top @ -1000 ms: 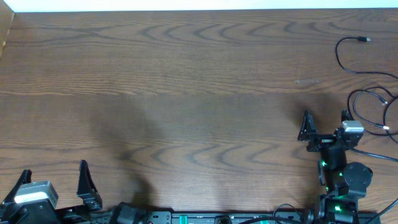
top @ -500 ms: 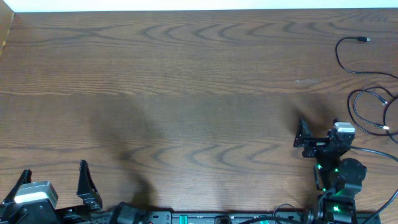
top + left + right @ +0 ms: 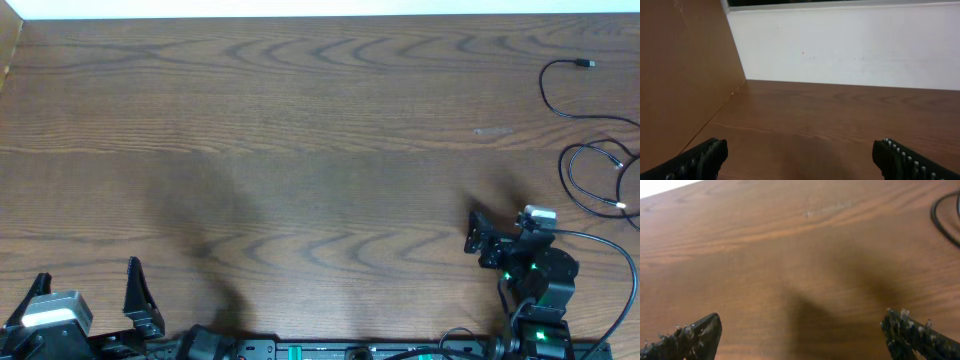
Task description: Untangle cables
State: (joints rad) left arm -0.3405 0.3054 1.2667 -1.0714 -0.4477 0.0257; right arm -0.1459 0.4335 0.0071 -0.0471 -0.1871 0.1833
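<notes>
Thin black cables partly beyond the overhead view's right edge

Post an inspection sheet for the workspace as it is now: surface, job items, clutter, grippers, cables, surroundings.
Surface: dark wood-grain table, one faint pale scuff.
Job's things: thin black upper cable with a small plug end at the far right; looped cable below it, partly cut off by the frame edge. Cannot tell if they are tangled.
Clutter: nothing seen.
Grippers: left gripper open, empty, at the near left edge; right gripper open, empty, over bare wood left of the loops.
Cables: thicker black arm cable arcs from the right arm.
Surroundings: white wall, brown panel at the table's left side.
</notes>
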